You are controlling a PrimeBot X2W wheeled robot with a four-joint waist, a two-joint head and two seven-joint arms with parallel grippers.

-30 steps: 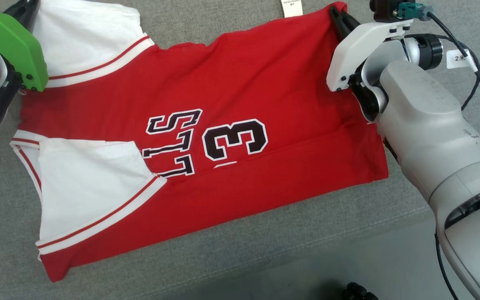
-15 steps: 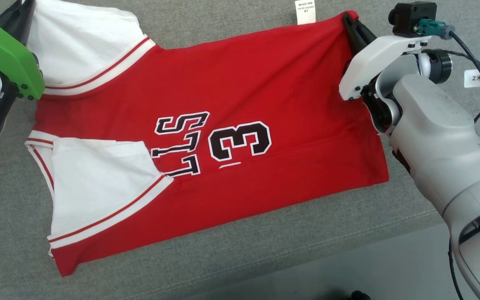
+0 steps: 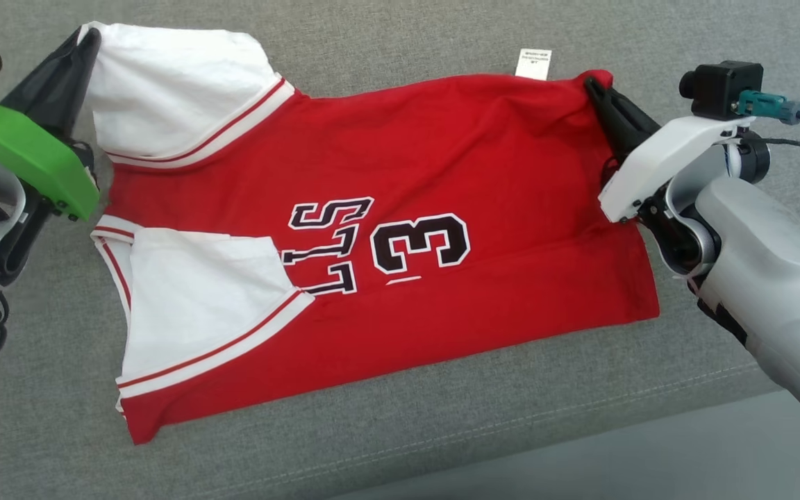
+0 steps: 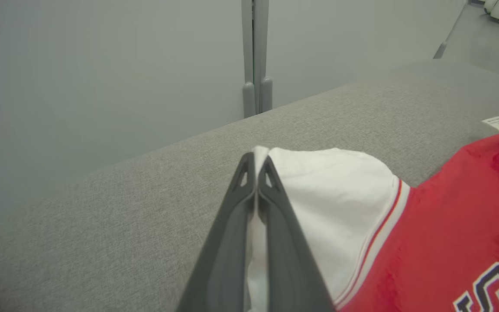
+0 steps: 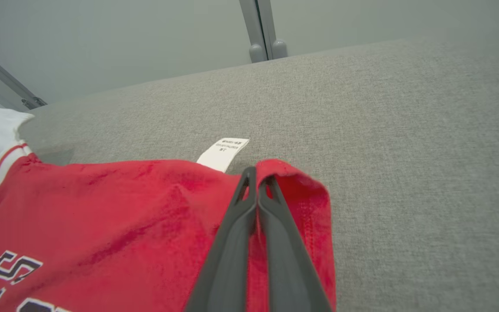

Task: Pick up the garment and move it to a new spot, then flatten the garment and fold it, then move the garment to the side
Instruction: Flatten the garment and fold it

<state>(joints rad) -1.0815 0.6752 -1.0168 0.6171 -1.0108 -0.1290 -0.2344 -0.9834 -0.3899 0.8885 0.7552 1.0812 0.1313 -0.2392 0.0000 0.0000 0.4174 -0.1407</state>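
Garment (image 3: 442,173) held at two corners on a grey upholstered surface (image 3: 400,444).

Left gripper (image 3: 87,36) – its two dark fingers are pressed together on the outer edge of the upper white sleeve (image 3: 178,83). In the left wrist view a strip of white cloth shows in the slit between them. From these fingertips the sleeve spreads away to the gripper's right and ends at a red-striped band where the red body begins. A green cover (image 3: 25,160) sits on the wrist behind the fingers.

Right gripper (image 3: 591,83) – its fingers are closed on the far red hem corner. In the right wrist view the hem loops over and around the tips. A white care label (image 3: 533,64) lies on the grey surface just beside these tips, on the gripper's left. A white cover (image 3: 664,160) and a small black camera (image 3: 719,87) sit on the wrist behind the fingers.

Between the two grippers the red body lies spread and nearly flat, with slight ripples near the right gripper. Black lettering (image 3: 379,243) outlined in white sits roughly midway between them, nearer the robot. The second white sleeve (image 3: 198,298) lies on the red front, nearer the robot than the left gripper and well apart from its fingers.
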